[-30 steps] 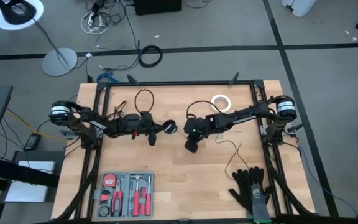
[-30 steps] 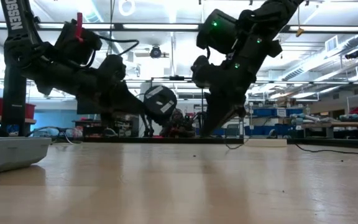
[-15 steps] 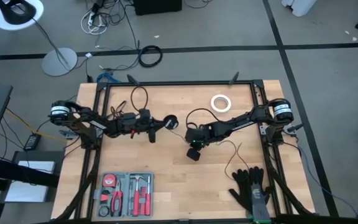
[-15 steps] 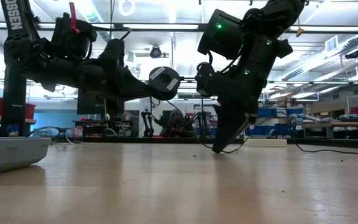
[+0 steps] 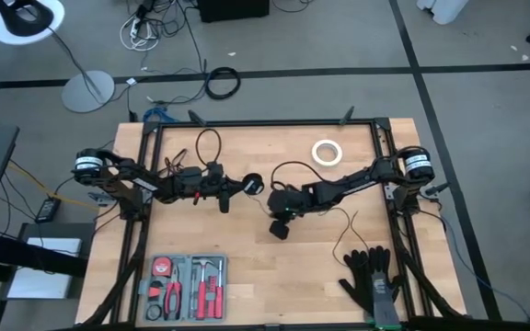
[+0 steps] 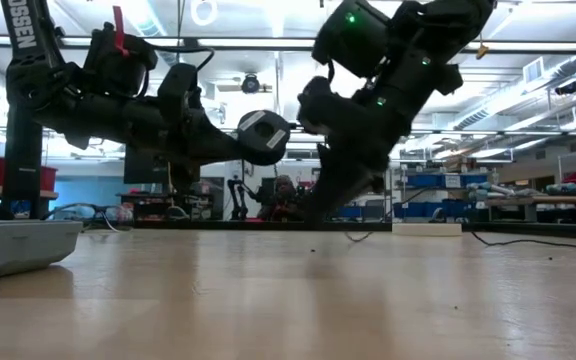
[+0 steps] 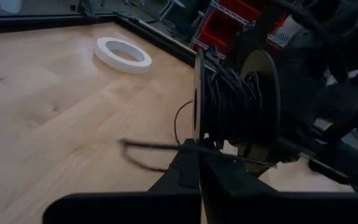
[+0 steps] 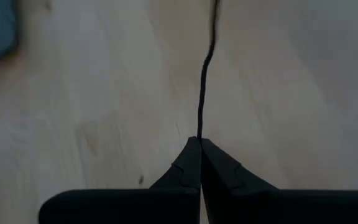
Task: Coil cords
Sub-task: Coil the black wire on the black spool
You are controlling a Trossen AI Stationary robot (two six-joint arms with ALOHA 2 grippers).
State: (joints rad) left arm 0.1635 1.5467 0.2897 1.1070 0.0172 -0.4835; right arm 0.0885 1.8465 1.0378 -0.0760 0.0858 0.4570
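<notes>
The cord is a thin black line. Part of it is wound on a small round black puck (image 7: 235, 99), which my left gripper (image 7: 197, 149) holds, shut, above the table's middle (image 5: 249, 184). From the puck a loop of cord (image 5: 279, 170) leads to my right gripper (image 5: 277, 228), which is shut on the cord (image 8: 202, 81) just right of the middle and tipped down. The cord's free end (image 5: 343, 234) lies loose on the wood toward the near right. My left gripper pinches the puck by the lower rim of its near flange (image 7: 197, 134) between its two fingers. The fingers lie about level and come from the table's left. The puck stands on edge, lifted clear of the table (image 6: 264, 135). My right gripper pinches one strand of the cord (image 8: 199, 127) between its fingertips. The fingers slant down from the table's right and lie along the cord. From the tips the cord runs on nearly straight above the wood.
A white tape ring (image 5: 327, 152) lies flat at the far right of the table. A grey tool tray (image 5: 187, 285) sits at the near left. Black gloves (image 5: 371, 276) lie at the near right corner. Bare wood shows near the front edge.
My left gripper has tipped upward, raising the puck. My right gripper has gone toward the table's near edge and a little left with the cord, staying shut.
</notes>
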